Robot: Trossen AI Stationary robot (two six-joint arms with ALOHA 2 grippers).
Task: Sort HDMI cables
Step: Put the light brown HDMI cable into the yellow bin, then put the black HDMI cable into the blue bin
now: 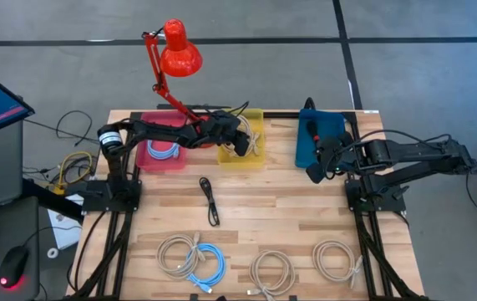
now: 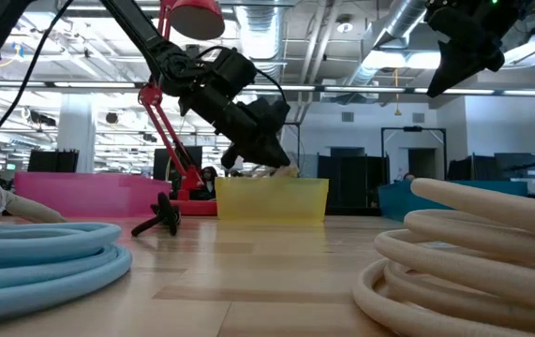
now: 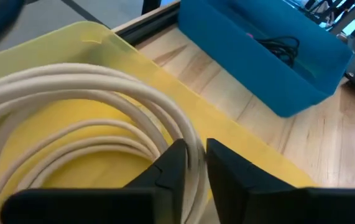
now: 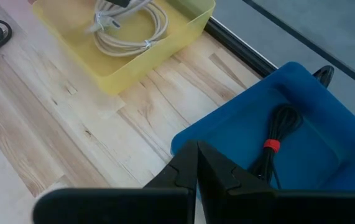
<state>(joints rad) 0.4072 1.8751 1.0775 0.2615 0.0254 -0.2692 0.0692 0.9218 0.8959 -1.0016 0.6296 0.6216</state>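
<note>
My left gripper (image 1: 240, 146) reaches down into the yellow bin (image 1: 256, 157) and is slightly open around a beige coiled HDMI cable (image 3: 71, 81). My right gripper (image 1: 315, 174) waits shut above the near end of the blue bin (image 1: 320, 138), where a black folded cable (image 4: 280, 140) lies. The pink bin (image 1: 148, 159) holds light blue coils (image 1: 163, 150). On the table lie a black folded cable (image 1: 210, 201), three beige coils (image 1: 177, 253) (image 1: 273, 272) (image 1: 336, 259) and a light blue coil (image 1: 207, 266). My left gripper has the beige coil's strands (image 3: 194, 144) between its two fingers, at the side of the loop nearest the bin's wall. The fingers slant down into the bin from the table's left. The rest of the coil lies on the bin's floor (image 3: 59, 124).
A red desk lamp (image 1: 180, 50) stands between the pink and yellow bins, its arm close to my left arm. The three bins line the table's far edge. Loose black and yellow wires (image 1: 75, 167) trail off the table's left side.
</note>
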